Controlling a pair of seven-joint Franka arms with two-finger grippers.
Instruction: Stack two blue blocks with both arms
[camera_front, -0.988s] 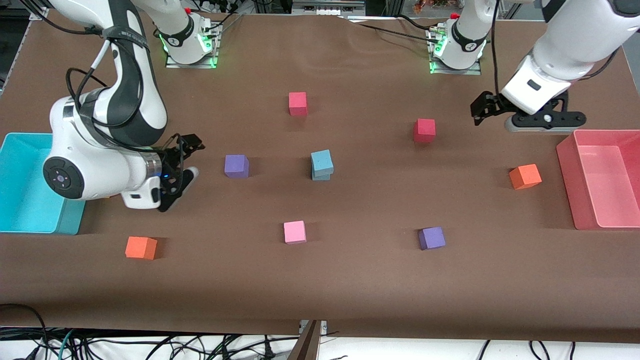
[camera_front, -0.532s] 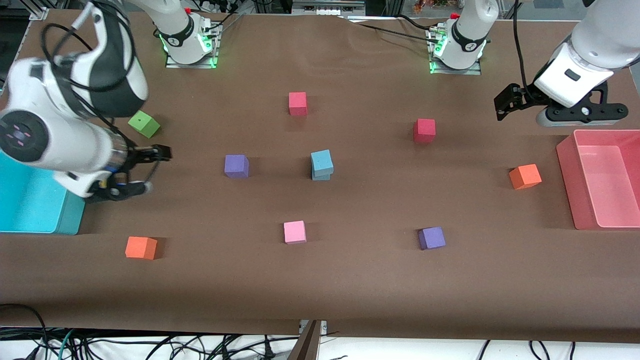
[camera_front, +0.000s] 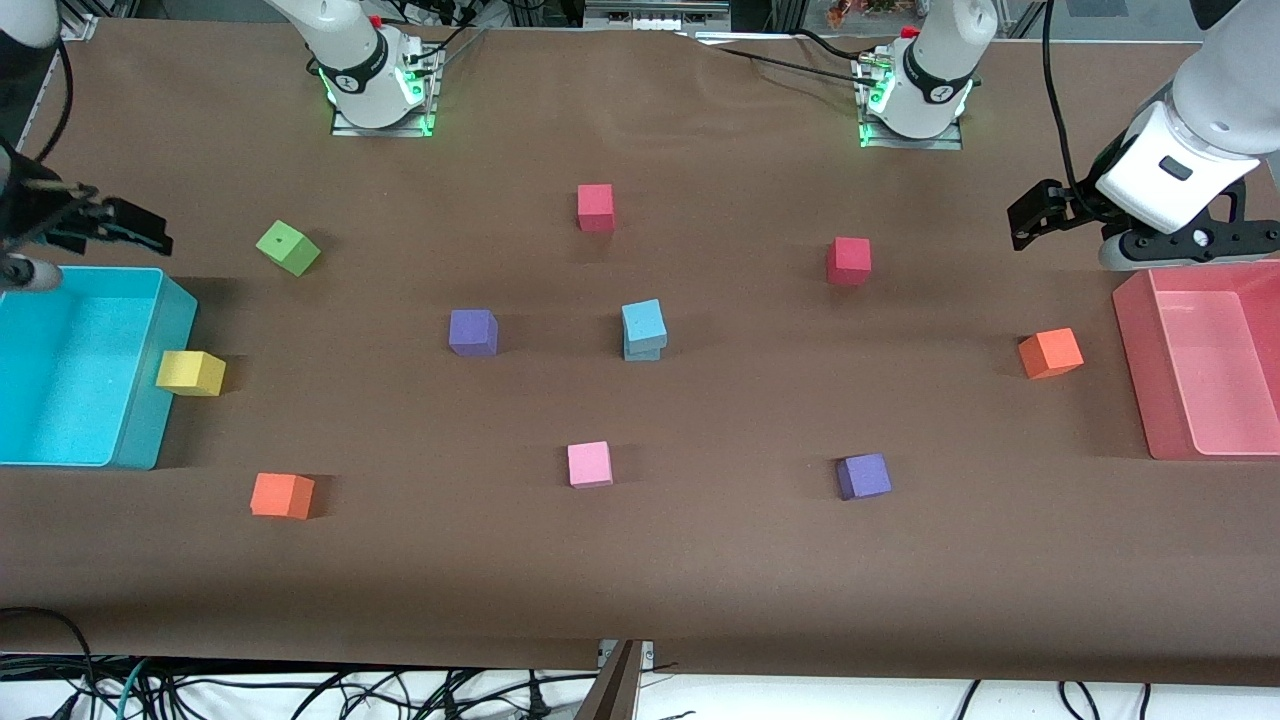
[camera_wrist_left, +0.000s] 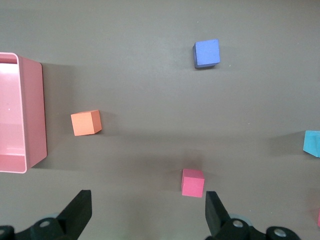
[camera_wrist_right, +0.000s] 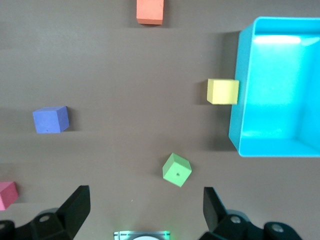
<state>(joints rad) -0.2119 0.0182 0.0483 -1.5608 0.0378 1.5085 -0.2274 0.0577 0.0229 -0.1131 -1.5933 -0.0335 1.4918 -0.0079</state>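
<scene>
The two sky-blue blocks stand stacked mid-table, the upper block (camera_front: 644, 320) on the lower block (camera_front: 642, 351), slightly twisted. One edge of the stack shows in the left wrist view (camera_wrist_left: 312, 143). My left gripper (camera_front: 1075, 225) (camera_wrist_left: 147, 212) is open and empty, up over the table by the pink bin's corner, well away from the stack. My right gripper (camera_front: 90, 245) (camera_wrist_right: 145, 207) is open and empty, up over the cyan bin's edge at the right arm's end of the table.
Cyan bin (camera_front: 60, 450) with a yellow cube (camera_front: 190, 372) against its wall; pink bin (camera_front: 1135, 330). Loose cubes: green (camera_front: 287, 247), two purple (camera_front: 472, 332) (camera_front: 863, 476), two red (camera_front: 595, 207) (camera_front: 848, 260), pink (camera_front: 589, 464), two orange (camera_front: 281, 495) (camera_front: 1050, 353).
The right arm swung up and away toward the cyan bin, uncovering the green and yellow cubes. The left arm drew back toward the pink bin. The blue stack has not moved.
</scene>
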